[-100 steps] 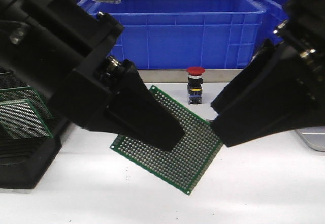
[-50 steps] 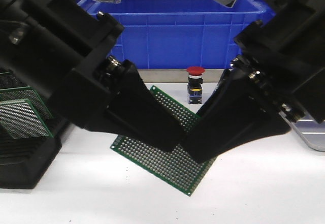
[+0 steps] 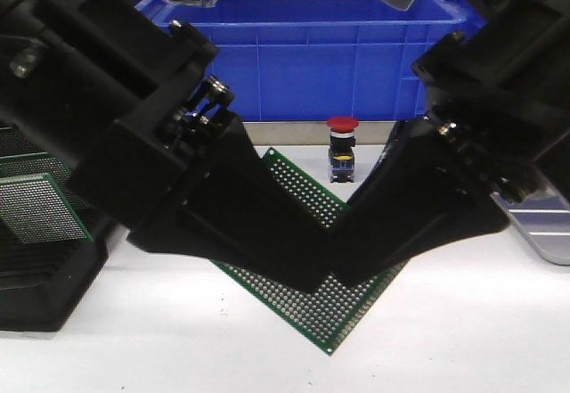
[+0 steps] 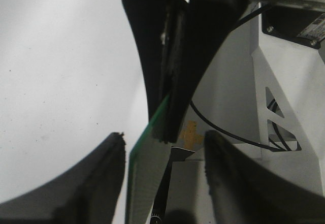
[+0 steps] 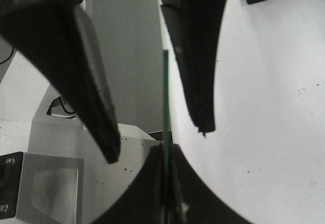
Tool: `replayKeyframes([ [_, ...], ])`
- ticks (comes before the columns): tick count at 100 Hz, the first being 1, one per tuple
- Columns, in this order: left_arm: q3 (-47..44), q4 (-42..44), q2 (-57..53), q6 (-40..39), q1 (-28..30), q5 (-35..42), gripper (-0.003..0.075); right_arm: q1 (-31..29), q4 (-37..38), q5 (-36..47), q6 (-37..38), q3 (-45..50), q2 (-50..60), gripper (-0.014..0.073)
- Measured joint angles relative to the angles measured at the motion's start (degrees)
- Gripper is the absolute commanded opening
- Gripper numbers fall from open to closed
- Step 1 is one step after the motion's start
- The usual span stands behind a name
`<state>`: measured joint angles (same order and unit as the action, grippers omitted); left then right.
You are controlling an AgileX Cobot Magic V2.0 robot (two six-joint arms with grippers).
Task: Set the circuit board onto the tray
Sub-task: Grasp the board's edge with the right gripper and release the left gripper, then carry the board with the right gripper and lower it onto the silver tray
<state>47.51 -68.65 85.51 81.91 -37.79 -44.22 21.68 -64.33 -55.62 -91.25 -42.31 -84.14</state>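
Note:
The green circuit board (image 3: 346,311) hangs tilted above the white table, between both black grippers. My right gripper (image 3: 354,264) is shut on its right part; the right wrist view shows its fingers (image 5: 152,183) on either side of the board's thin green edge (image 5: 165,92). My left gripper (image 3: 307,268) is open, one finger on each side of the board without pinching it. In the left wrist view the board (image 4: 147,168) passes between the left fingers (image 4: 101,178). The silver tray (image 3: 550,240) shows only as a corner at the far right, behind the right arm.
A black slotted rack (image 3: 36,277) with other green boards stands at the left. Blue plastic bins (image 3: 329,54) line the back. A red-capped push button (image 3: 342,148) stands behind the board. The two arms hide much of the table.
My right gripper has come in from the right and shut on the board. My left gripper's fingers have opened off it. The board has shifted slightly right and down.

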Motion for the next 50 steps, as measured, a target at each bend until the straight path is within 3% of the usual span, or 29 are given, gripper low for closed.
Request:
replayKeyframes([
  [25, 0.0, -0.09, 0.0, 0.0, 0.0, -0.13, 0.0475, -1.41, 1.41, -7.05, 6.97, 0.0, 0.0, -0.0068],
  [50, 0.0, -0.09, 0.0, 0.0, 0.0, -0.23, 0.0475, -11.12, 5.81, -8.12, 13.8, 0.0, 0.0, -0.0068],
])
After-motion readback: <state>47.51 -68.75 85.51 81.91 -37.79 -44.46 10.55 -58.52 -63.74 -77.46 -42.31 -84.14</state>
